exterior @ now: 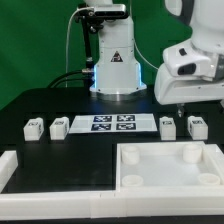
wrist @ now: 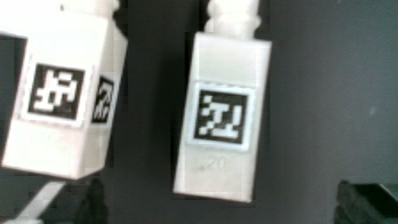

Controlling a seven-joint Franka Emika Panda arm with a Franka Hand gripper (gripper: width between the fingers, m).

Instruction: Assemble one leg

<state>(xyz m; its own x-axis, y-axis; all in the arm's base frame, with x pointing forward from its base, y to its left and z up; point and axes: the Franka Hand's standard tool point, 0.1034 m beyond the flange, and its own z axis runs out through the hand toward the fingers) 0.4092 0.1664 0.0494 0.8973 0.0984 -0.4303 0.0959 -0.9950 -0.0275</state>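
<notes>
Four small white legs with square tags lie in a row on the black table. Two are at the exterior view's left (exterior: 32, 127) (exterior: 58, 127) and two at its right (exterior: 168, 126) (exterior: 197, 126). My gripper (exterior: 178, 105) hangs just above the right pair. In the wrist view two legs lie side by side, one in the middle (wrist: 222, 115) and one beside it (wrist: 68, 100). My gripper (wrist: 217, 208) is open, with its dark fingertips (wrist: 370, 200) wide apart past the end of the middle leg. It holds nothing.
The marker board (exterior: 112, 123) lies between the two pairs of legs. The large white tabletop (exterior: 124, 160) with corner holes lies in front at the right. A white U-shaped wall (exterior: 50, 172) stands in front at the left. The robot base (exterior: 115, 60) rises behind.
</notes>
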